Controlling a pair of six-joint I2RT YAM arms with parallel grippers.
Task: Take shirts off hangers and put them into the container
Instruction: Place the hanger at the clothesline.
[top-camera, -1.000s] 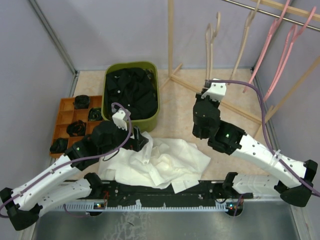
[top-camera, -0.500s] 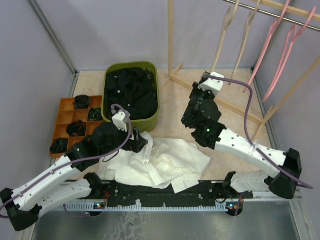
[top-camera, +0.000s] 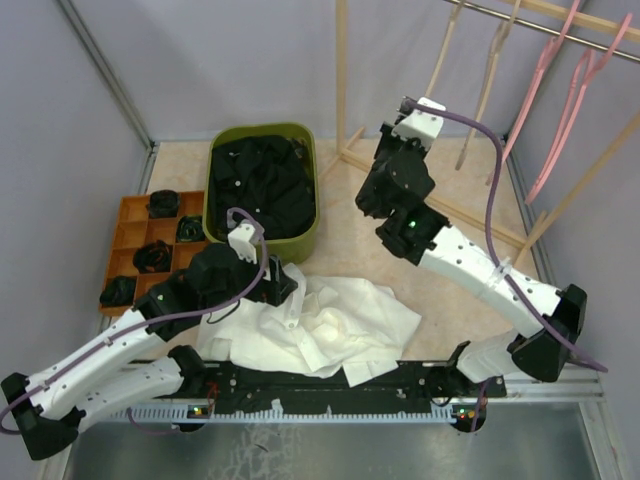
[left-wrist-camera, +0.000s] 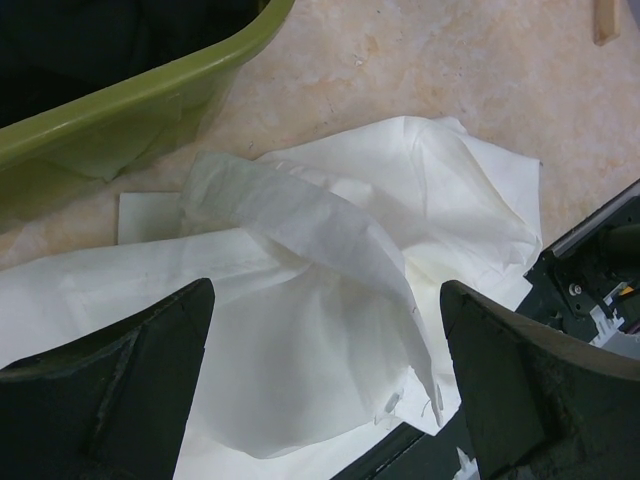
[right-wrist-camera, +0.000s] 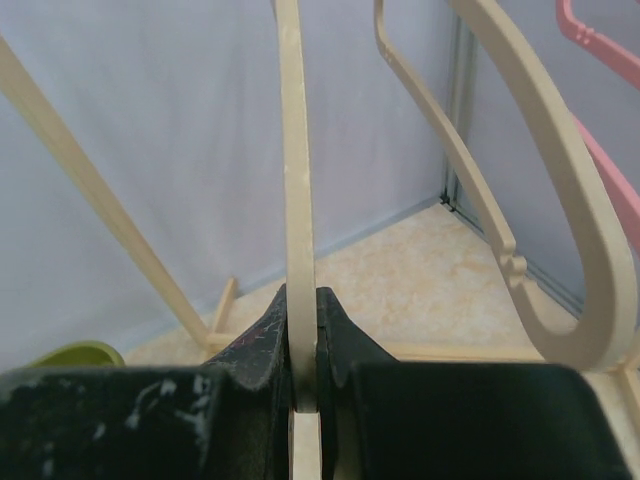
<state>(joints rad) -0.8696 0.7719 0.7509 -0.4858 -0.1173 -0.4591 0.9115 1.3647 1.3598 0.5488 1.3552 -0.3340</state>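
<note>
White shirt (left-wrist-camera: 330, 330) beside olive container (left-wrist-camera: 130, 110)

Left claw (left-wrist-camera: 325, 288) agape, right claw (right-wrist-camera: 300, 300) clamped, seemingly high

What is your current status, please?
Left fingers open over white shirt. Right fingers shut on beige hanger. Black shirt in green tub.
</note>
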